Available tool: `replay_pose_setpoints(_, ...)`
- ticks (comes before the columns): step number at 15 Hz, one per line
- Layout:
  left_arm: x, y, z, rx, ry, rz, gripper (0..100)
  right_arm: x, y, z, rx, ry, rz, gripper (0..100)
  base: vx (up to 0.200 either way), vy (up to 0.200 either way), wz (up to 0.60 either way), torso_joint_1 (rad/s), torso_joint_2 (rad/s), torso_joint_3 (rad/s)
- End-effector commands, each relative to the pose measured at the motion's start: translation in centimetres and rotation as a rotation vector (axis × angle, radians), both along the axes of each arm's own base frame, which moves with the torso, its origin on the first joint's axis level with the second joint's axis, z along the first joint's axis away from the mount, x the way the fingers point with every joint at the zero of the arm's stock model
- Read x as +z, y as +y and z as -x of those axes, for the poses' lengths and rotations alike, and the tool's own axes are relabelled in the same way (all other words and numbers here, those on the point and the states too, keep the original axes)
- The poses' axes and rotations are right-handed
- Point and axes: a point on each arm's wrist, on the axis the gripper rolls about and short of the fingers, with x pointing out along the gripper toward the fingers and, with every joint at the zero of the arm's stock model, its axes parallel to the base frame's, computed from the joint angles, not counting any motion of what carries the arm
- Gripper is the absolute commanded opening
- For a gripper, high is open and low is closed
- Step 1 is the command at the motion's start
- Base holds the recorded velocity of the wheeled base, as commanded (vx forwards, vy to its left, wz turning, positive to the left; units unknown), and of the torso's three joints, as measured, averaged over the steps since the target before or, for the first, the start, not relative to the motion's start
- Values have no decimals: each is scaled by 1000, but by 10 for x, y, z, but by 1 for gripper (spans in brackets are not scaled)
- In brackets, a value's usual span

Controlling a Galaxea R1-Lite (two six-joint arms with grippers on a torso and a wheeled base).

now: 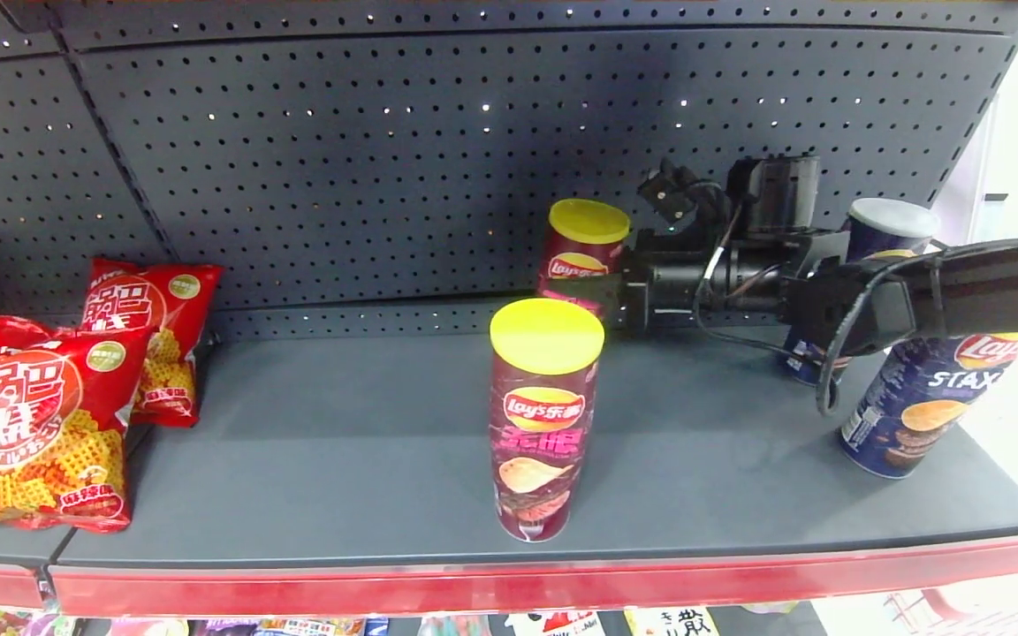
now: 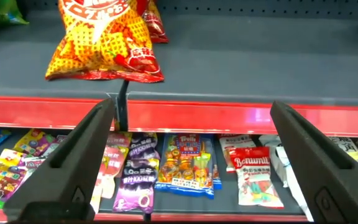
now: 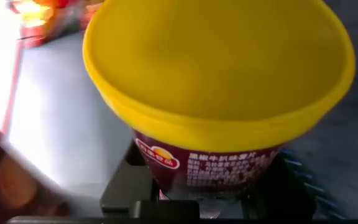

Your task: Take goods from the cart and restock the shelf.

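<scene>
Just below the shelf's (image 1: 341, 442) red front edge, my left hand (image 2: 192, 109) hangs spread with nothing in it. It is low there, I judge, so as not to cross the other arm. On the shelf, close to the middle of the front edge, the front can (image 1: 543, 415) stands upright with its yellow lid up. Red bags (image 1: 49, 424) lean at the left end, and blue cans (image 1: 915, 406) stand at the right end.

Farther in, near the back edge, my right hand (image 1: 593, 296) comes in from the right end and pinches the rear can (image 1: 581, 252) around its body. I think holding it by the side leaves its base free to sit flat. Whether the base touches the shelf I cannot tell. The can's long axis runs up and down, lid on top, and its label faces the front edge, so it would read from the aisle.
</scene>
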Motion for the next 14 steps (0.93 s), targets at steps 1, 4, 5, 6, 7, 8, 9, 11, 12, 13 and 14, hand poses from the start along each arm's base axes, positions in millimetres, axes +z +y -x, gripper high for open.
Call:
replay_pose_setpoints(1,0,0,0,0,5,1,100,-13,12,-5,46,26,7,0,0,0,0,0,0,0)
replay_pose_setpoints(4,0,0,0,0,5,1,100,-7,20,-4,65,30,7,0,0,0,0,0,0,0)
replay_pose_setpoints(5,0,0,0,0,5,1,100,0,24,-4,74,26,6,0,0,0,0,0,0,0)
replay_pose_setpoints(6,0,0,0,0,5,1,100,6,25,-4,77,26,4,0,0,0,0,0,0,0)
replay_pose_setpoints(7,0,0,0,0,5,1,100,8,25,-2,80,36,8,0,0,0,0,0,0,0)
replay_pose_setpoints(8,0,0,0,0,6,1,100,8,25,-1,83,43,9,0,0,0,0,0,0,0)
replay_pose_setpoints(9,0,0,0,0,5,1,100,8,27,0,93,45,9,0,0,0,0,0,0,0)
replay_pose_setpoints(11,0,0,0,0,5,1,100,7,30,2,107,51,9,0,0,0,0,0,0,0)
replay_pose_setpoints(12,0,0,0,0,3,1,100,6,30,4,105,57,12,0,0,0,0,0,0,0)
replay_pose_setpoints(13,0,0,0,0,5,1,100,7,31,6,108,58,13,0,0,0,0,0,0,0)
replay_pose_setpoints(14,0,0,0,0,3,1,100,5,32,7,108,63,15,0,0,0,0,0,0,0)
